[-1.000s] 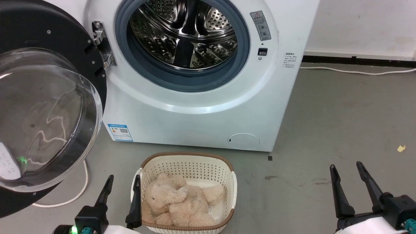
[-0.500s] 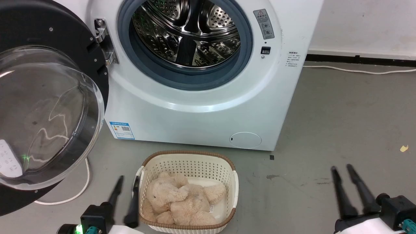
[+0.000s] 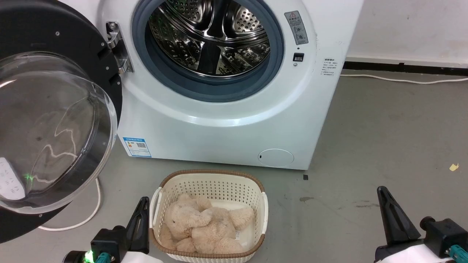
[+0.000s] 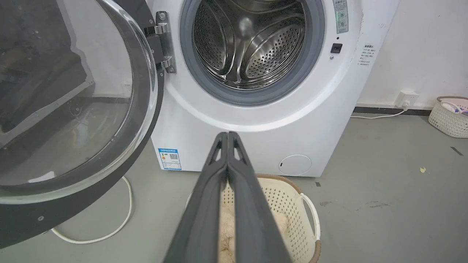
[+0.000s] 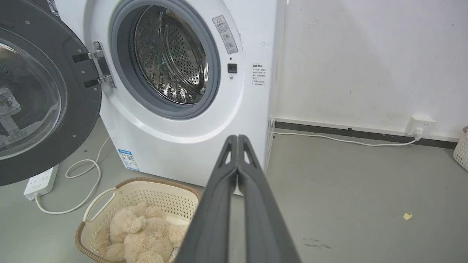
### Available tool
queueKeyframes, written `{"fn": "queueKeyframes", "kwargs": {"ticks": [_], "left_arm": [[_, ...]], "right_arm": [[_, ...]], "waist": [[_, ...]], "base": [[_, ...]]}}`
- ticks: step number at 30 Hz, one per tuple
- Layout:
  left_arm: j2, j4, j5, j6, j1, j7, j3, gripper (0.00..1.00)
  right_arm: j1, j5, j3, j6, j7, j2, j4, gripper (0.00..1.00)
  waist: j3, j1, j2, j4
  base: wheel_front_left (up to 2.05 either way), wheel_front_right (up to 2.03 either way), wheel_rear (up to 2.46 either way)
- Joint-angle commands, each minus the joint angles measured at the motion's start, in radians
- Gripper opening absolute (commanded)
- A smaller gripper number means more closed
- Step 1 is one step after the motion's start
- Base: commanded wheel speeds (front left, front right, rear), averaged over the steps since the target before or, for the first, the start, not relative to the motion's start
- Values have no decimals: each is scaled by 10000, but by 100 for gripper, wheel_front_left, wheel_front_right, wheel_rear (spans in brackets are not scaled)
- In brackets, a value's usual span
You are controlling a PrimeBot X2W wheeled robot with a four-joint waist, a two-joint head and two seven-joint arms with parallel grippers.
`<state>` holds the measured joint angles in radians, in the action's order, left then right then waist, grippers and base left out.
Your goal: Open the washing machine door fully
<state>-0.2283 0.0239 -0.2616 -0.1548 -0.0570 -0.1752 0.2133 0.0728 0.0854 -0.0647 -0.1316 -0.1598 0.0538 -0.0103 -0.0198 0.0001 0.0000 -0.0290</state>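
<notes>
The washing machine door [image 3: 47,120], a black disc with a bulging clear glass bowl, is swung wide open to the left of the white machine [image 3: 226,124] on its steel hinge [image 3: 117,47]. The door [image 4: 65,109] and the steel drum [image 4: 250,40] also appear in the left wrist view, and the door [image 5: 40,102] in the right wrist view. My left gripper [image 3: 143,201] is shut on nothing, low beside the basket's left rim, well clear of the door. At the lower right, over bare floor, my right gripper [image 3: 382,190] is shut too, holding nothing.
A cream basket [image 3: 210,186] holding a beige plush bear [image 3: 204,226] stands on the floor in front of the machine. A white cable [image 3: 87,215] loops under the door, leading to a power strip [image 5: 40,180]. Another basket [image 4: 449,117] sits by the far wall.
Both grippers have closed from wide open to fully shut. The head view shifted slightly between the earliest frame and now. The door stays where it was.
</notes>
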Motion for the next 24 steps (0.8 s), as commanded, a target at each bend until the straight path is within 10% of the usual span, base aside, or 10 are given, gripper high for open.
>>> {"fn": "queueKeyframes", "kwargs": {"ticks": [1, 24], "left_arm": [[85, -21, 115, 63, 67, 40, -65, 0], [438, -67, 635, 373, 172, 396, -495, 0]], "right_arm": [[-80, -65, 20, 1, 42, -4, 12, 0], [-215, -229, 151, 3, 366, -11, 31, 0]], "waist": [[3, 0, 0, 4], [43, 0, 0, 64]], "base": [[0, 0, 0], [0, 0, 0]]}}
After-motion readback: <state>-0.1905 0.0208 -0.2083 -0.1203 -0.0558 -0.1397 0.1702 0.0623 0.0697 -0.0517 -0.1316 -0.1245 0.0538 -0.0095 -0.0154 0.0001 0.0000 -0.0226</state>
